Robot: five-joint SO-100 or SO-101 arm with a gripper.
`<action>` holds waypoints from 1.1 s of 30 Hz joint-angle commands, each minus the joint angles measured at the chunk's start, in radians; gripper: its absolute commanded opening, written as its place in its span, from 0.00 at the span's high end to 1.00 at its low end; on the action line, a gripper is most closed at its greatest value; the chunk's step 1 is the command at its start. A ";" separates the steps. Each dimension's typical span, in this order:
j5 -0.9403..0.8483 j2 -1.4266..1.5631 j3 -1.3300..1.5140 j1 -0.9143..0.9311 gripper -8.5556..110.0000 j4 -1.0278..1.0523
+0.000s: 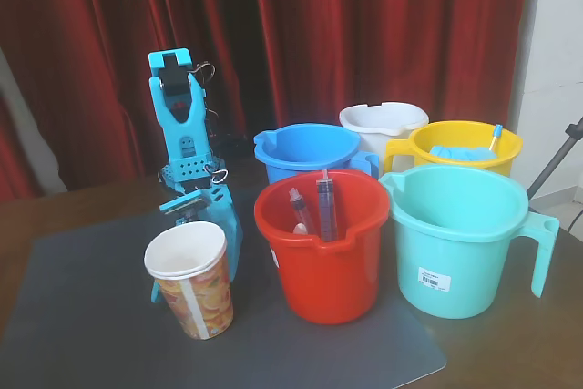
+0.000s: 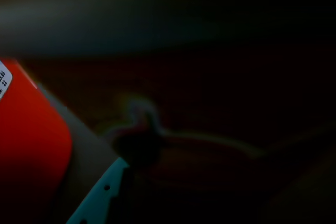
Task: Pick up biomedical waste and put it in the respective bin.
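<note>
The biomedical waste, a paper cup [image 1: 191,281] with a white rim and orange fruit print, stands upright at the front left of the grey mat. My blue arm is folded down right behind it. The gripper [image 1: 223,241] reaches the mat beside and behind the cup and is mostly hidden by it. Its jaws cannot be made out. The respective bin, a large turquoise bucket [image 1: 453,245] with a barcode sticker, stands at the right. The wrist view is dark and blurred: only a red bucket wall [image 2: 31,145] and a turquoise finger [image 2: 100,199] show.
A red bucket [image 1: 323,252] holding two syringes [image 1: 314,209] stands between cup and turquoise bucket. Behind are a blue bucket [image 1: 305,150], a white bucket [image 1: 383,125] and a yellow one [image 1: 465,146]. The grey mat [image 1: 82,316] lies on a brown table before red curtains.
</note>
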 commanded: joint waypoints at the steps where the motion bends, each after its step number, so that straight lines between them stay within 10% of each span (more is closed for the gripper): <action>1: 0.002 0.077 -0.020 -0.008 0.55 0.012; 28: -0.038 0.364 -0.069 -0.077 0.55 0.382; 33: -0.092 0.328 -0.095 -0.032 0.74 0.388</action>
